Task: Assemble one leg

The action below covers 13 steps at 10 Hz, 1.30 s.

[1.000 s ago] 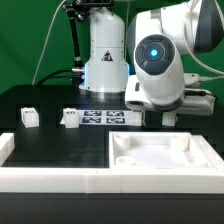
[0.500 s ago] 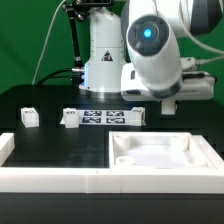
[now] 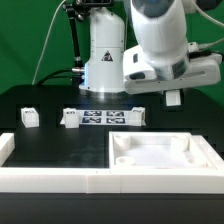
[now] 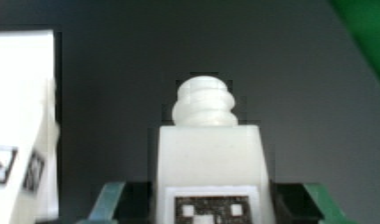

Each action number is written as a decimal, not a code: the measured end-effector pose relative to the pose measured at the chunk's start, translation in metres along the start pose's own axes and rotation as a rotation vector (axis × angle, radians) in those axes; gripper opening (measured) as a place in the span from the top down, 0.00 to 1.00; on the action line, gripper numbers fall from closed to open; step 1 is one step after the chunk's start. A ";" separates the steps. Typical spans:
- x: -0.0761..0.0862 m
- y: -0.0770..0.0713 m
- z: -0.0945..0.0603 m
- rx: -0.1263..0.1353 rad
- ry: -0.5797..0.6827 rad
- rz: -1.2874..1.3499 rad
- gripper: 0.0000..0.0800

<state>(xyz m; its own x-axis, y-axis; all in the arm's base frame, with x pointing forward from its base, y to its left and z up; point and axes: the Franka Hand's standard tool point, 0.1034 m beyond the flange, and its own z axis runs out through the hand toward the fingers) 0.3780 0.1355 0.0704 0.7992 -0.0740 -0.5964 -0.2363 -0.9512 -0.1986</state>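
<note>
One small white plastic block-shaped leg [image 4: 212, 150] sat clamped in the tool [image 4: 208, 204] above the black bench [image 3: 60, 140]. Three other legs [image 3: 29, 117], [image 3: 70, 119] stood there.

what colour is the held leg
The leg is white with a black-and-white tag; wrist view shows it best.

White block-shaped leg [image 4: 208, 150], ribbed rounded stud at one end, black-and-white tag on one face, clamped in the claw [image 4: 210, 203]
</note>
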 end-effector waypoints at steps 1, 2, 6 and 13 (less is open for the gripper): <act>-0.003 0.003 0.000 -0.015 0.096 -0.008 0.64; -0.002 0.006 0.001 -0.026 0.162 -0.015 0.64; 0.026 0.022 -0.032 -0.158 0.531 -0.197 0.64; 0.044 0.021 -0.058 -0.182 0.893 -0.306 0.64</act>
<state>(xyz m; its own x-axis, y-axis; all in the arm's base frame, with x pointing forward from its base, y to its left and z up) 0.4403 0.0954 0.0854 0.9558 0.0558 0.2888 0.0818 -0.9936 -0.0785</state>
